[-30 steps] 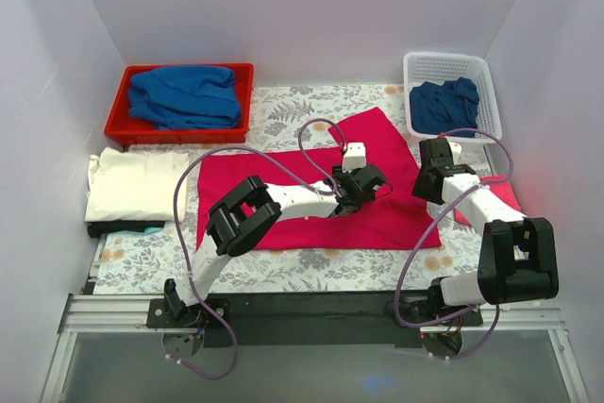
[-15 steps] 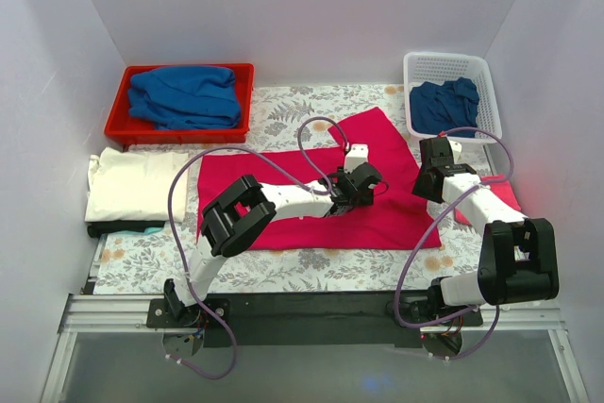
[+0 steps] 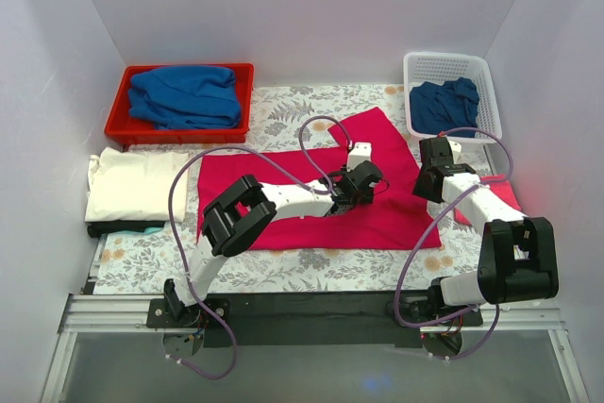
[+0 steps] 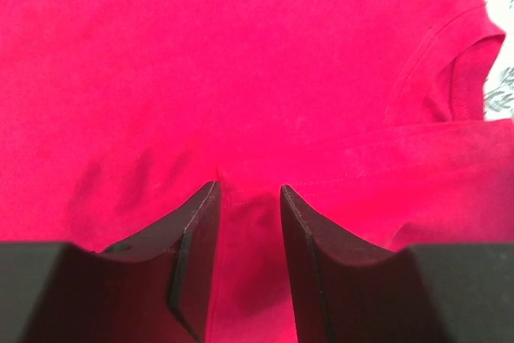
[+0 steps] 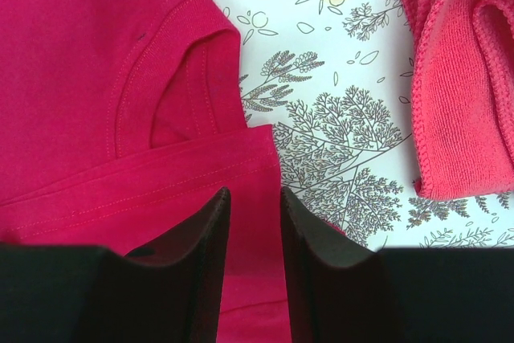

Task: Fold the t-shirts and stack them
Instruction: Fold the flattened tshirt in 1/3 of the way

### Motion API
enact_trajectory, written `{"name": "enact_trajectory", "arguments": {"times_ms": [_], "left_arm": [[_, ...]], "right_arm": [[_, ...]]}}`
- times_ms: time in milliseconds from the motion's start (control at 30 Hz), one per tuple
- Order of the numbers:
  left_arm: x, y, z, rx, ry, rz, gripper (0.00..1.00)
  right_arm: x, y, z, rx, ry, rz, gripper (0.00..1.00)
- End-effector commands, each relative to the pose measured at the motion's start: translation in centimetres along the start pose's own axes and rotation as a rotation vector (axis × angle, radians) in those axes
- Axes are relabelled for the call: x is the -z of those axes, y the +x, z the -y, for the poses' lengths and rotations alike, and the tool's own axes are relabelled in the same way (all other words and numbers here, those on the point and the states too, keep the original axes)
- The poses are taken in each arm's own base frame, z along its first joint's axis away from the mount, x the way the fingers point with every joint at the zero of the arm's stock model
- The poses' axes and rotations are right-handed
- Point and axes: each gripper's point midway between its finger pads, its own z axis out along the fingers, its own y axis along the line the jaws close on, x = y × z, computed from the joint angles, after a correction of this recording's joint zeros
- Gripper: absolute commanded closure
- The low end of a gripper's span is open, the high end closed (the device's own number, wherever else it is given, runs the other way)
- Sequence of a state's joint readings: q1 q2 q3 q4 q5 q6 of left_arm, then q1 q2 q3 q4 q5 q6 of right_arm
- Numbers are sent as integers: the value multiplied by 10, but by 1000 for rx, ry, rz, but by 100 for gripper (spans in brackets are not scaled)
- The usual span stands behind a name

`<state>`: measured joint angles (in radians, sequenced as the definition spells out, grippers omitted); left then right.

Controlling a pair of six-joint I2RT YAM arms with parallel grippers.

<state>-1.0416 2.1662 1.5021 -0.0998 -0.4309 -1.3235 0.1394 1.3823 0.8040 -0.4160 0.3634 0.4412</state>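
On floral worktop, crimson-pink t-shirt lies spread flat, centre. L hand is down on shirt's middle, fingers apart w/ a narrow gap and a low ridge of cloth showing in it. R hand is at shirt's right edge by a sleeve, fingers also apart, cloth beneath. Pink shirt lies bunched just to the right. Cream shirt sits folded at left. Blue shirts are in red bin & white basket at the back.
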Motion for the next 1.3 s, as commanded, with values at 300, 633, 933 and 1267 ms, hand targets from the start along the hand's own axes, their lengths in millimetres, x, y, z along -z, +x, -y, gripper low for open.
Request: {"name": "enact_trajectory", "arguments": {"times_ms": [300, 633, 933, 1267], "left_arm": [[-8, -12, 9, -1, -2, 30, 70], [-17, -5, -4, -27, -75, 14, 59], [-22, 4, -5, -34, -80, -11, 93], [-2, -23, -6, -6, -96, 49, 100]], "right_arm": [[2, -15, -4, -19, -11, 45, 65], [0, -11, -6, -20, -21, 30, 66], [1, -12, -5, -25, -19, 35, 67], [0, -8, -6, -25, -26, 24, 69]]}}
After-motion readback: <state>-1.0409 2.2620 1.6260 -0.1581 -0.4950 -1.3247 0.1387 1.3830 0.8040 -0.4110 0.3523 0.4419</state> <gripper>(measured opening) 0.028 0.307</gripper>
